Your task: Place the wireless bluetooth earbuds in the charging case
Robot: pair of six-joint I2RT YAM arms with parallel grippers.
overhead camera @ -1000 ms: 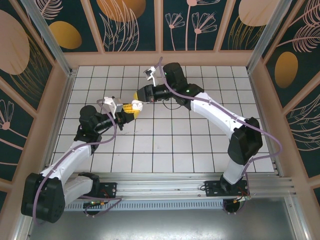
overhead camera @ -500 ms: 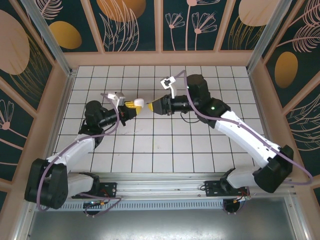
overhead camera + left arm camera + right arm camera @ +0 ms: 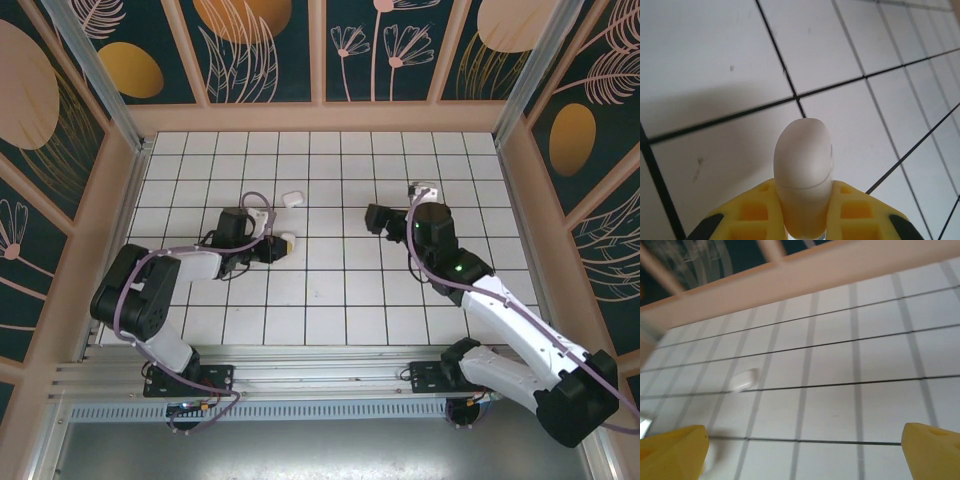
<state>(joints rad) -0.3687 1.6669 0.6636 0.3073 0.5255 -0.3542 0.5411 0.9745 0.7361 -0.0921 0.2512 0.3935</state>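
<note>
- At left, we see the left hand (image 3: 271,247) low over the white tiled tabletop (image 3: 400,300), its yellow fingers (image 3: 752,210) clamped together on the charging case (image 3: 803,160).
- The case is a smooth white pebble with a thin curved seam across it. Its rounded end juts out past the fingertips, close above a black tile line. We cannot tell whether it touches the tiles.
- Just beyond that hand, a small white oblong piece (image 3: 292,198) lies loose on the tabletop, apart from both hands. We cannot tell whether it is an earbud.
- At right, the right hand (image 3: 372,218) stands well apart from the case with its fingers (image 3: 675,445) spread wide and nothing between them.
- About a second earlier the two hands met tip to tip over the left-centre tiles, with something white between them. Since then the right arm has drawn back to the right and opened, the left arm has folded down toward the tiles, and the loose piece has come to rest where none lay.
</note>
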